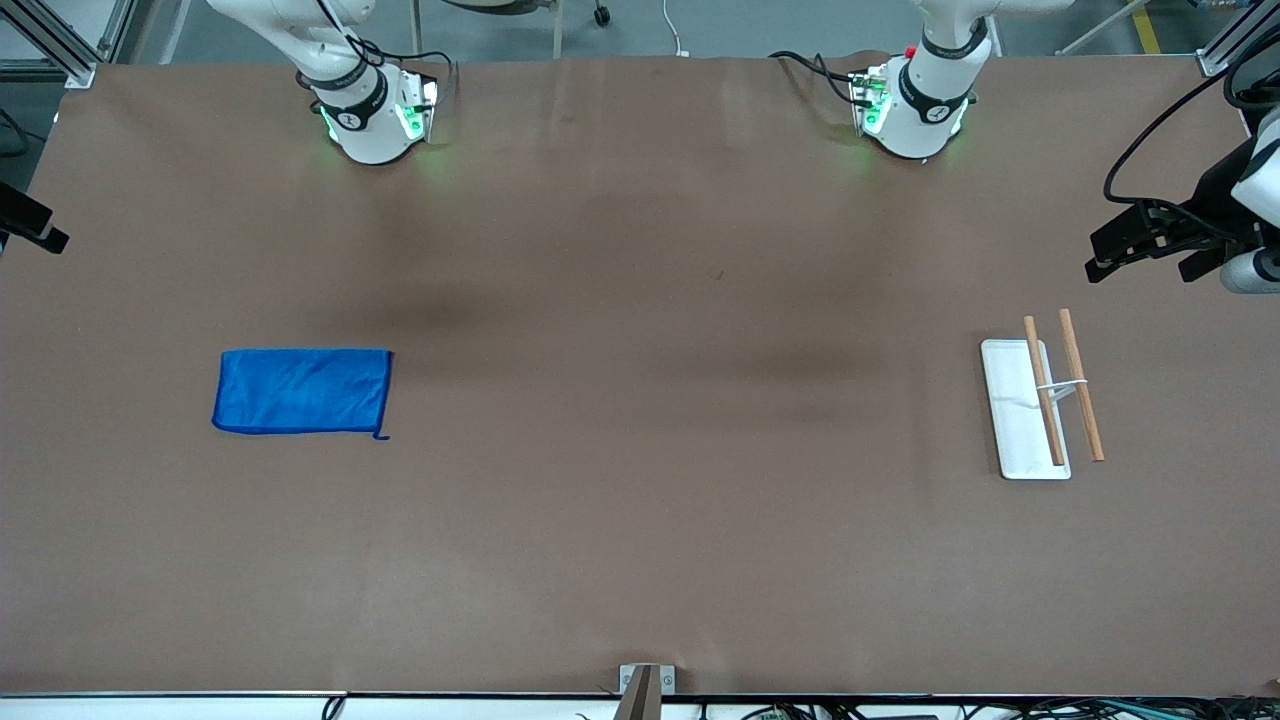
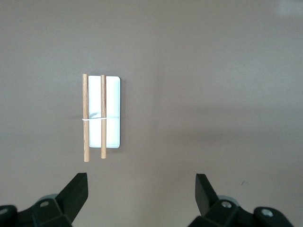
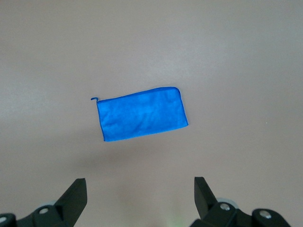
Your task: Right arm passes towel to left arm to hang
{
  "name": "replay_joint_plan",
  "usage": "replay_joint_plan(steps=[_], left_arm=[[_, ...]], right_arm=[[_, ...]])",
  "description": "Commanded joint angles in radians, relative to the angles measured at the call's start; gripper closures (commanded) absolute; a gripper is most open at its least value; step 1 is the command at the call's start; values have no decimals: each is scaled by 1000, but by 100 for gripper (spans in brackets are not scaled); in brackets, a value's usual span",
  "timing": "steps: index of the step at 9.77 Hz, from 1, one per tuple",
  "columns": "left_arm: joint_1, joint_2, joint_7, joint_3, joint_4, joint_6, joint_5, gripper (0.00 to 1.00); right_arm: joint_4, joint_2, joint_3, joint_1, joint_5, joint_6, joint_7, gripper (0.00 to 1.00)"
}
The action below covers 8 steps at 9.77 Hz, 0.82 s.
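Note:
The blue towel (image 1: 302, 391) lies flat on the brown table toward the right arm's end, its corner loop (image 1: 381, 436) at the corner nearer the front camera. It also shows in the right wrist view (image 3: 142, 115). My right gripper (image 3: 140, 185) is open and empty, high over the table; only a black part of it (image 1: 35, 228) shows at the front view's edge. My left gripper (image 1: 1140, 250) is open and empty, up in the air toward the left arm's end; in the left wrist view (image 2: 142, 182) its jaws stand wide apart.
A small rack with a white base (image 1: 1015, 420) and two wooden rods (image 1: 1081, 385) stands toward the left arm's end, also in the left wrist view (image 2: 112, 113). The arm bases (image 1: 370, 110) (image 1: 915, 105) stand at the table's edge farthest from the front camera.

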Motion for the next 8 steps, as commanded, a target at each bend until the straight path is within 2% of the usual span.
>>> replay_joint_plan(steps=[1,4,6,8], left_arm=[[-5,19,5,-1,-8,2,19,0],[-8,20,5,-1,-9,1,19,0],[-8,21,5,-1,-8,2,19,0],[-8,20,5,-1,-8,2,19,0]], right_arm=[[-4,-11,11,-13,13,-3,6,0],[-4,-8,12,-12,-3,-3,-8,0],[-21,104,14,19,-3,31,-8,0],[-109,196,14,22,-3,179,-9,0]])
